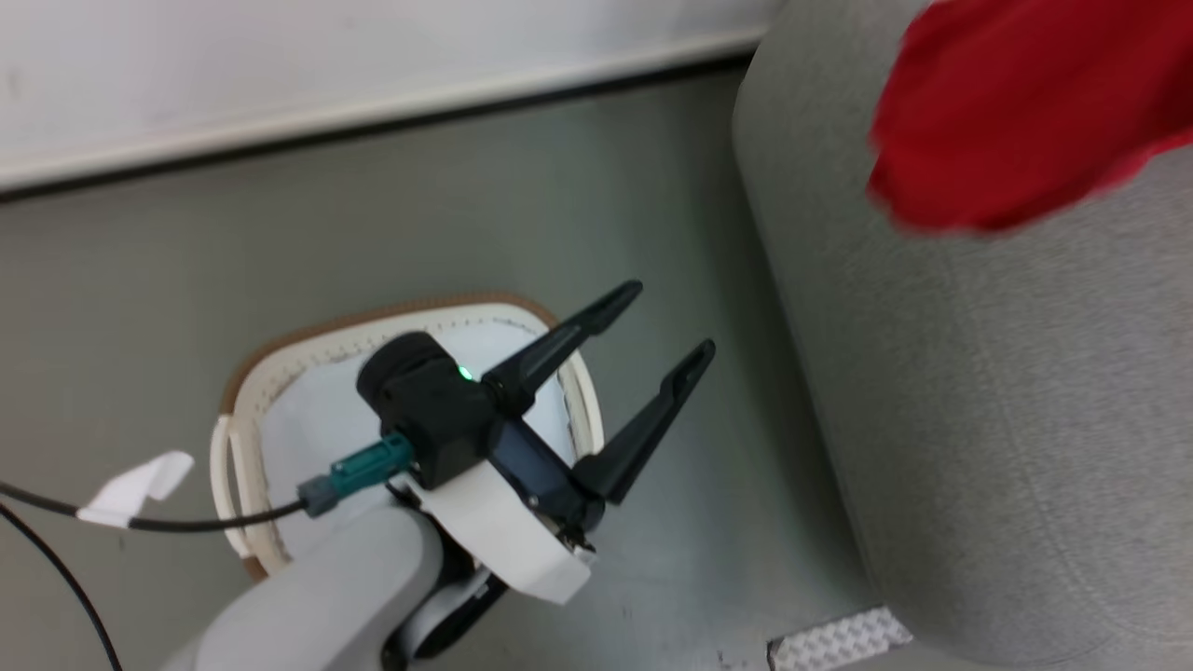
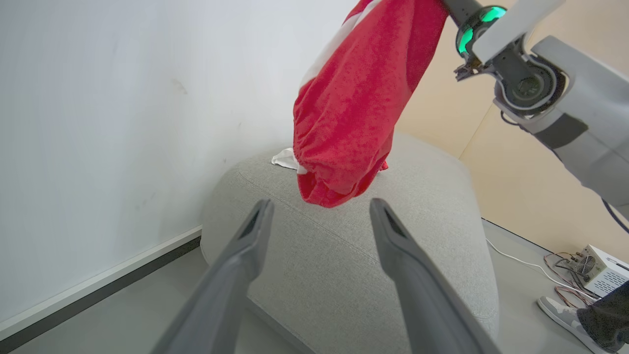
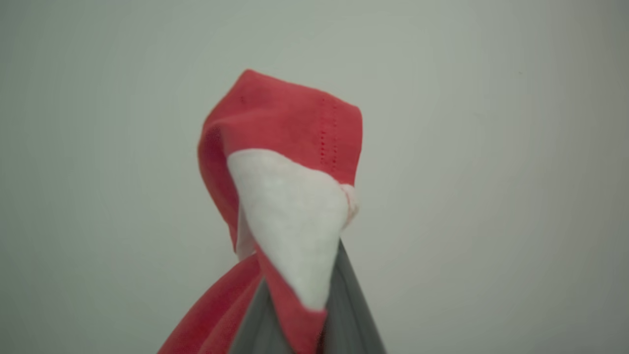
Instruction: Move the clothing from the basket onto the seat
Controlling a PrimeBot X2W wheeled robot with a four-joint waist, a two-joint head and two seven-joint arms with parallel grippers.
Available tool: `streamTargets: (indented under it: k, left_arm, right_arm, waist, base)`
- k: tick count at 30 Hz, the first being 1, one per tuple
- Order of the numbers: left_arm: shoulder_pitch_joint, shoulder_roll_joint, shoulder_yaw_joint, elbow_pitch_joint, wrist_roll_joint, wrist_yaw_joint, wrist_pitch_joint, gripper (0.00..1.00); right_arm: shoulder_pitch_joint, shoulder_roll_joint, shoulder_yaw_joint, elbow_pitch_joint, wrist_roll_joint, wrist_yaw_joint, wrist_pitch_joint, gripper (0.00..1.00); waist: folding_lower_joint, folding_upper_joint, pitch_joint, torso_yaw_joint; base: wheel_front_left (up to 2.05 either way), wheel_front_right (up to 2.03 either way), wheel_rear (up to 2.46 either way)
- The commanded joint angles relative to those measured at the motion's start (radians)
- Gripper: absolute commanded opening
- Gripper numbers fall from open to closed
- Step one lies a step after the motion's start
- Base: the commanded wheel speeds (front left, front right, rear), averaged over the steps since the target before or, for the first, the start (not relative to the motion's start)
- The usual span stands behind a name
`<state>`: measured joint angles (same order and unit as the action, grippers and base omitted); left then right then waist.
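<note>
A red garment with a white band (image 2: 354, 108) hangs over the grey sofa seat (image 2: 417, 236), its lower end just above the cushion. It dangles from my right gripper (image 3: 314, 280), which is shut on its fabric. The head view shows the same garment (image 1: 1016, 112) blurred at the top right, over the seat (image 1: 1007, 419). My left gripper (image 1: 671, 319) stands open with nothing in it, above the right rim of the basket (image 1: 308, 340). Inside the basket I see only the white liner (image 1: 317, 419); my wrist hides part of it. A bit of white cloth (image 2: 285, 158) lies on the seat behind the garment.
The basket stands on grey floor (image 1: 466, 205) between a white wall (image 1: 326, 56) and the sofa. A black cable with a white tag (image 1: 130, 489) trails at the left. Right of the sofa are a person's shoe (image 2: 565, 314), loose wires and a small white box (image 2: 602, 270).
</note>
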<state>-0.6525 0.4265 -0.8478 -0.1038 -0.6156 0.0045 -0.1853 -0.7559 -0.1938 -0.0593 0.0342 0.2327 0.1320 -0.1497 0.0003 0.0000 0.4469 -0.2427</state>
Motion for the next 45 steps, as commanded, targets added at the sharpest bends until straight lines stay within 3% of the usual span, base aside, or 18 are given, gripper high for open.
streamTargets:
  k: [1, 9, 12, 15, 22, 30, 31, 32, 33, 39, 45]
  left_arm:
    - [-0.03, 0.014, 0.012, -0.011, 0.021, -0.006, 0.003, 1.0]
    - [-0.064, 0.037, 0.057, -0.031, 0.002, -0.008, -0.018, 1.0]
    - [-0.049, 0.053, 0.068, -0.043, -0.002, -0.004, -0.025, 1.0]
    - [-0.042, 0.074, 0.077, -0.058, -0.001, 0.002, -0.022, 1.0]
    - [-0.03, 0.114, 0.082, -0.087, 0.016, 0.02, -0.003, 1.0]
    - [-0.001, 0.138, 0.078, -0.1, 0.02, 0.045, 0.007, 1.0]
    - [0.001, 0.139, 0.077, -0.101, 0.022, 0.047, 0.009, 1.0]
    - [0.001, 0.138, 0.077, -0.101, 0.022, 0.047, 0.01, 1.0]
    - [0.003, 0.135, 0.076, -0.101, 0.02, 0.052, 0.01, 1.0]
    - [0.024, 0.118, 0.074, -0.078, 0.0, 0.057, -0.008, 1.0]
    - [0.081, 0.101, 0.086, -0.025, -0.037, 0.075, -0.039, 1.0]
  right_arm:
    - [-0.084, -0.027, -0.045, 0.011, -0.015, -0.002, 0.036, 0.0]
    - [-0.451, -0.182, -0.31, 0.124, -0.144, -0.002, 0.233, 0.0]
    - [-0.505, -0.231, -0.378, 0.148, -0.216, -0.003, 0.29, 0.0]
    - [-0.498, -0.241, -0.443, 0.173, -0.28, -0.003, 0.33, 0.0]
    - [-0.343, -0.118, -0.595, 0.256, -0.409, -0.003, 0.357, 0.0]
    - [-0.258, 0.039, -0.739, 0.354, -0.479, -0.003, 0.237, 0.0]
    - [-0.264, 0.059, -0.759, 0.355, -0.476, -0.003, 0.21, 0.25]
    - [-0.26, 0.073, -0.763, 0.363, -0.484, -0.003, 0.19, 0.65]
    - [-0.247, 0.086, -0.766, 0.376, -0.496, -0.003, 0.179, 1.0]
    - [-0.186, 0.123, -0.781, 0.396, -0.502, -0.003, 0.077, 1.0]
    - [-0.063, 0.139, -0.723, 0.412, -0.467, -0.003, -0.01, 1.0]
  waist:
    - [-0.0003, 0.0, 0.144, 0.051]
    - [-0.0003, 0.0, 0.259, 0.095]
    - [-0.0003, 0.0, 0.288, 0.099]
    - [-0.0003, 0.0, 0.323, 0.098]
    - [-0.0003, 0.0, 0.382, 0.079]
    - [-0.0003, 0.0, 0.375, 0.057]
    - [-0.0003, 0.0, 0.37, 0.053]
    - [-0.0003, 0.0, 0.364, 0.05]
    - [-0.0003, 0.0, 0.357, 0.048]
    - [-0.0003, 0.0, 0.276, 0.038]
    - [-0.0003, 0.0, 0.149, 0.027]
  base:
    - [0.0, 0.0, 0.0]
    - [0.0, 0.0, 0.0]
    - [0.0, 0.0, 0.0]
    - [0.0, 0.0, 0.0]
    - [0.0, 0.0, 0.0]
    - [0.0, 0.0, 0.0]
    - [0.0, 0.0, 0.0]
    - [0.0, 0.0, 0.0]
    - [0.0, 0.0, 0.0]
    - [0.0, 0.0, 0.0]
    - [0.0, 0.0, 0.0]
